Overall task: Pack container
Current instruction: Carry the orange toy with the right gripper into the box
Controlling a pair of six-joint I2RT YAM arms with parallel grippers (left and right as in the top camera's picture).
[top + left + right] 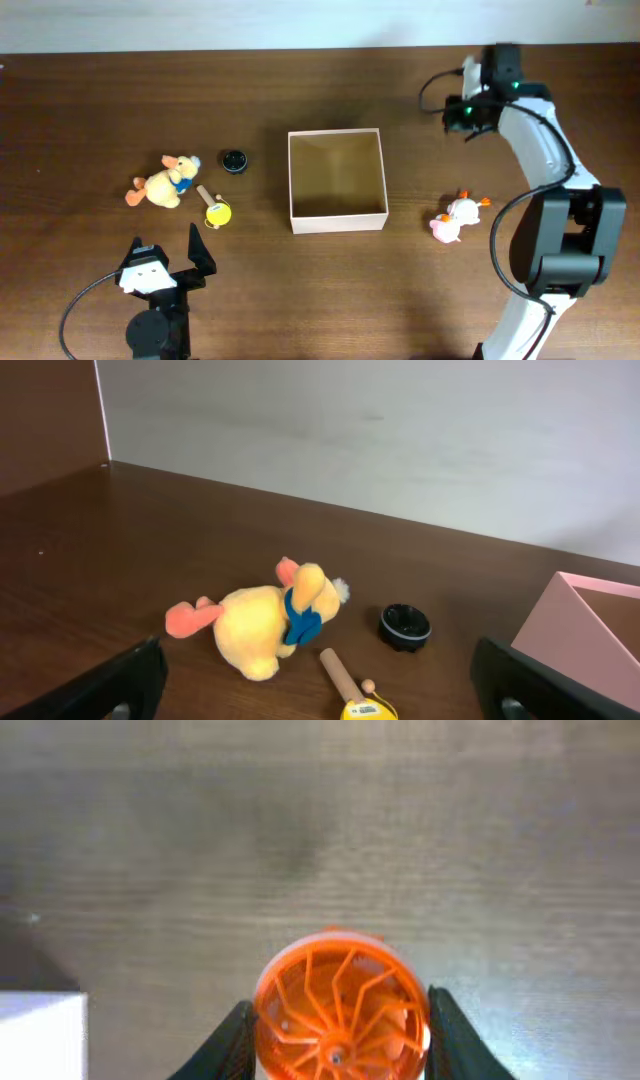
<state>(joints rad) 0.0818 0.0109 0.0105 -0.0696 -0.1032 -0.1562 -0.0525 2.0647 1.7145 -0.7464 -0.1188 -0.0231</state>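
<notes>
In the right wrist view the orange wheel [337, 1010] runs off the bottom edge with both jaws beside it. The surface [320, 820] behind is blurred, and only a white corner of the container [38, 1035] shows at lower left. Overhead, the right arm [535, 140] hides that wheel. The left wrist view crops the yellow toy [362, 708] at the bottom and the container at the right.

The right arm [540, 150] has white rounded links between black joint housings, thin black cables [425, 90] looping near its far end and a small green light [467, 103] there. The left arm [155, 330] is black with a white block [145, 268] on top, flat black fingers [201, 252] and a looping black cable [66, 315].
</notes>
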